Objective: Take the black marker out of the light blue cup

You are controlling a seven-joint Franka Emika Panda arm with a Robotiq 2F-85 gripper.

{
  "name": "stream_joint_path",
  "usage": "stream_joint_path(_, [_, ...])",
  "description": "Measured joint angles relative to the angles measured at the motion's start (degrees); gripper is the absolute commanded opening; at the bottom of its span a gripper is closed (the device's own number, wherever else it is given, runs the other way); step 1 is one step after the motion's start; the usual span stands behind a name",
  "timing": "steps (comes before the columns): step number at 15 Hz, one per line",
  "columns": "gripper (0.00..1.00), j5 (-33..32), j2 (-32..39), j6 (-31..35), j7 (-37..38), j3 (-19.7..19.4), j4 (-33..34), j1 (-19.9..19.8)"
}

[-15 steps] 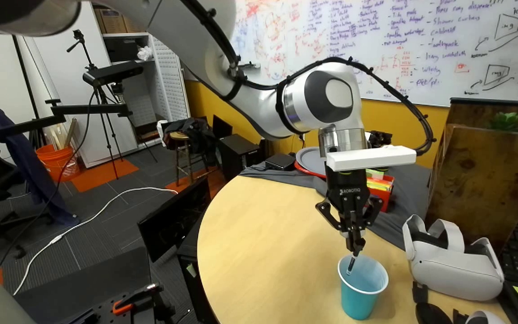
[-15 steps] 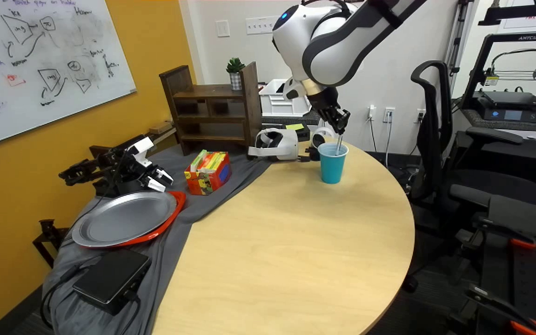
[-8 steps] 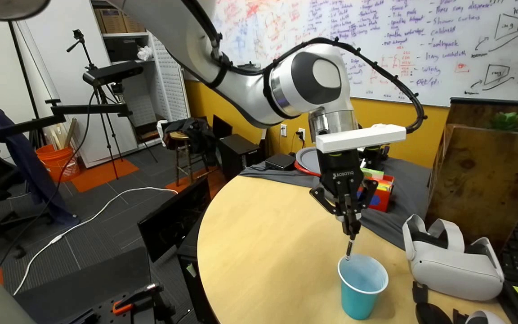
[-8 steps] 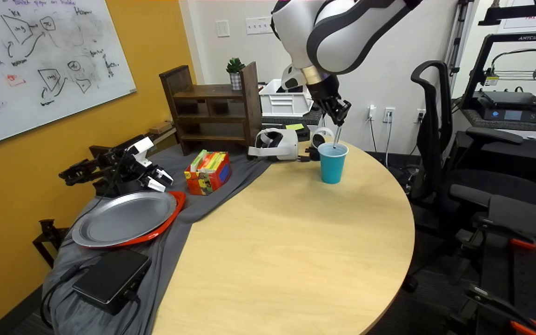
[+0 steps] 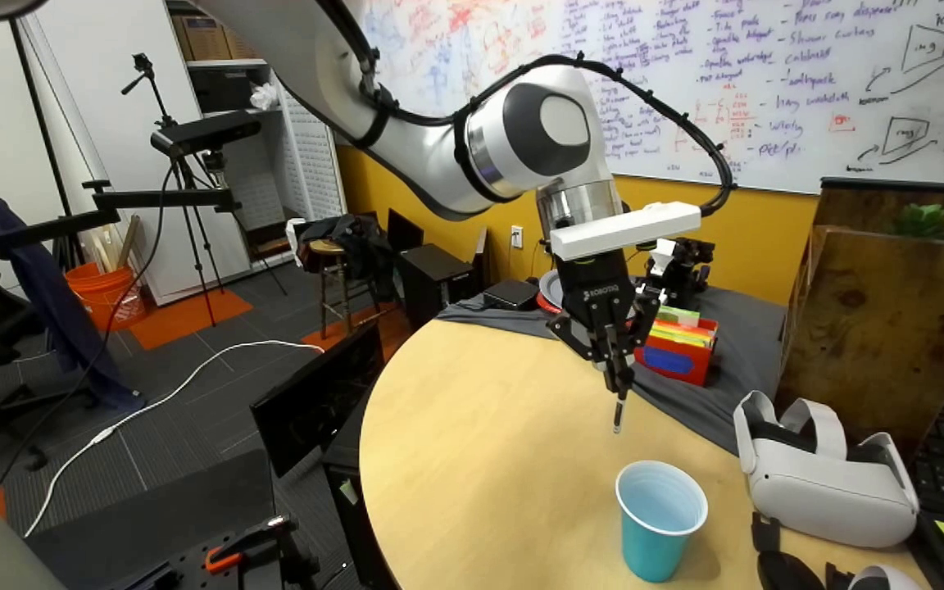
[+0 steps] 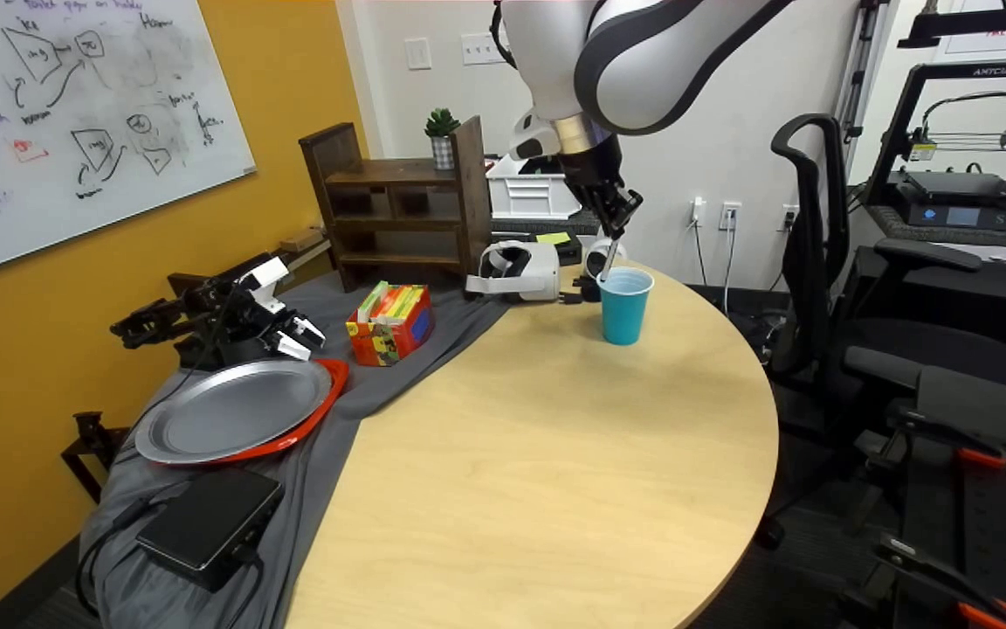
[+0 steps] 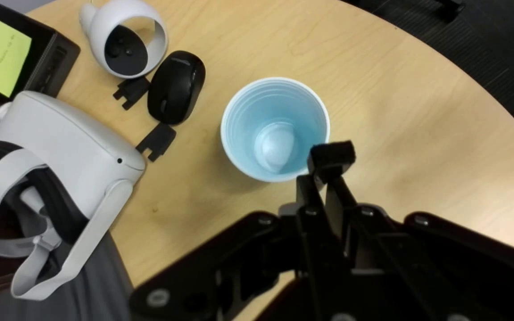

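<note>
The black marker (image 5: 619,414) is now clear of the light blue cup (image 5: 657,547); a second ago its lower end was down inside the rim. The gripper (image 5: 621,383) has come up higher and a little to one side, and hangs over the bare wood of the table (image 5: 472,410). Its jaws are almost together, only a thin gap between them, and they pinch the marker by its upper part, the pale tip pointing down at a slight tilt. The cup has kept its place, upright, near the table's rounded edge.

A white headset (image 5: 828,492) lies near the cup, toward the edge covered by dark grey cloth (image 6: 315,476), and in the wrist view a black mouse (image 7: 176,87) sits between the cup and a white controller (image 7: 124,51). Along that cloth-covered edge, in an exterior view, stand a wooden shelf (image 6: 398,225), a red box (image 6: 389,336) of packets, a grey tray (image 6: 237,411) resting on a red tray (image 6: 337,380), and a black device (image 6: 210,528). In the wrist view the gripper blocks part of the cup's rim, and the marker cannot be made out there
</note>
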Motion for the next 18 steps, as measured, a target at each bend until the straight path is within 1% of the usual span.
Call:
stream_joint_path(6, [0.03, 0.0, 0.7, 2.7, 3.9, 1.9, -0.7, 2.2])
stream_joint_path(13, [0.03, 0.0, 3.9, 6.8, 9.4, 4.4, -0.6, 5.4])
stream_joint_path(18, [0.03, 0.5, 6.2, 10.8, 11.3, 5.8, -0.2, 6.3])
